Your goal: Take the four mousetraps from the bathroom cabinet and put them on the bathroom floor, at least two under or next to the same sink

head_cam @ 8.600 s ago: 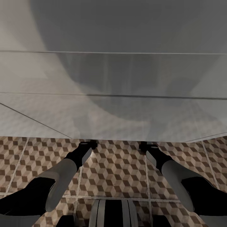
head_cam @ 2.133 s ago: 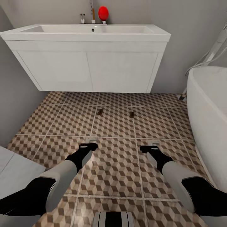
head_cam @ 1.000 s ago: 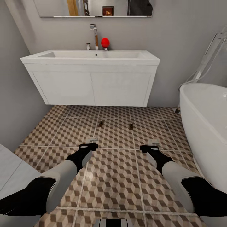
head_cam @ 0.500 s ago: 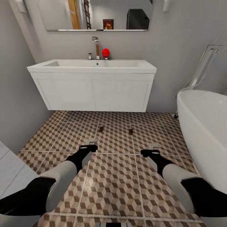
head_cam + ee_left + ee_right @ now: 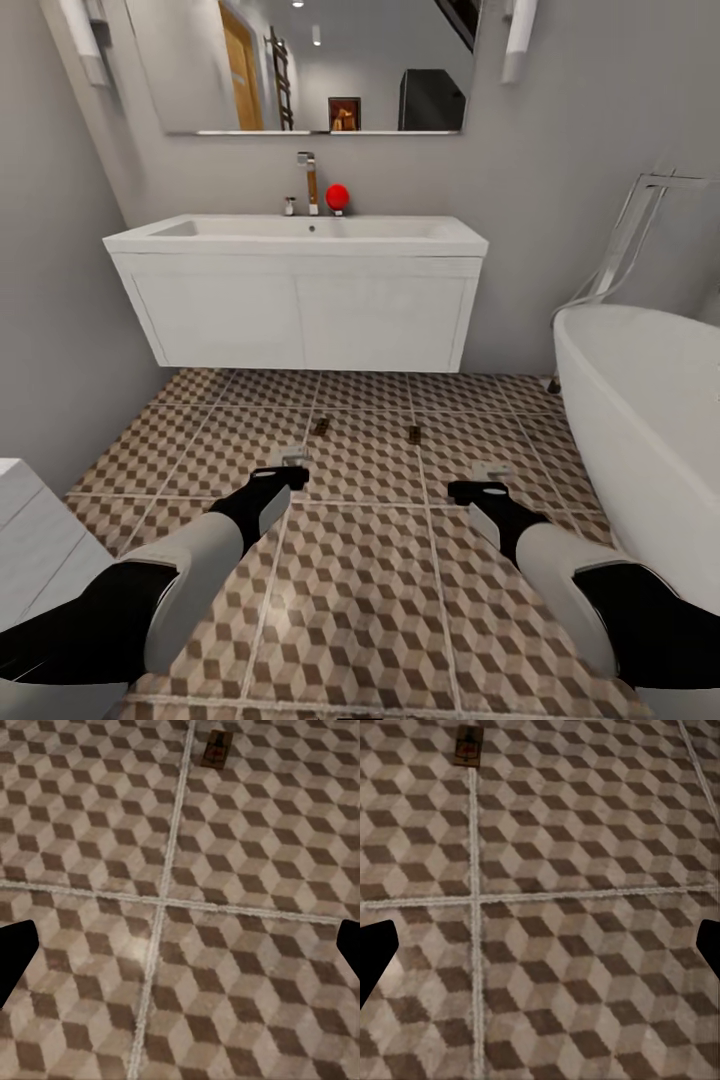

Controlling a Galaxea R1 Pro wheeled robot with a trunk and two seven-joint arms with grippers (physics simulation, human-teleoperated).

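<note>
Two mousetraps (image 5: pixel 321 427) (image 5: pixel 414 434) lie flat on the patterned bathroom floor (image 5: pixel 360 560), just in front of the white bathroom sink (image 5: pixel 300 232) on its wall-hung vanity. My left gripper (image 5: pixel 285 472) hovers low over the tiles a short way back from the left trap. My right gripper (image 5: pixel 480 488) hovers the same way behind the right one. Both are open and empty: in the left wrist view the black fingers (image 5: pixel 15 952) stand wide apart with a mousetrap (image 5: pixel 216 748) ahead, and the right wrist view shows another mousetrap (image 5: pixel 469 745). The vanity cabinet is in view.
A white oval bathtub (image 5: pixel 640 400) fills the right side, with a chrome pipe stand (image 5: pixel 625 240) behind it. A white block (image 5: pixel 35 530) sits at the lower left. A grey wall closes the left. A tap (image 5: pixel 307 182) and a red ball (image 5: pixel 338 196) stand on the sink, under a mirror (image 5: pixel 310 65).
The camera has pulled back and tilted up: the sink looks farther off and the mirror has come into view. Both arms hold the same pose. The two mousetraps stay put.
</note>
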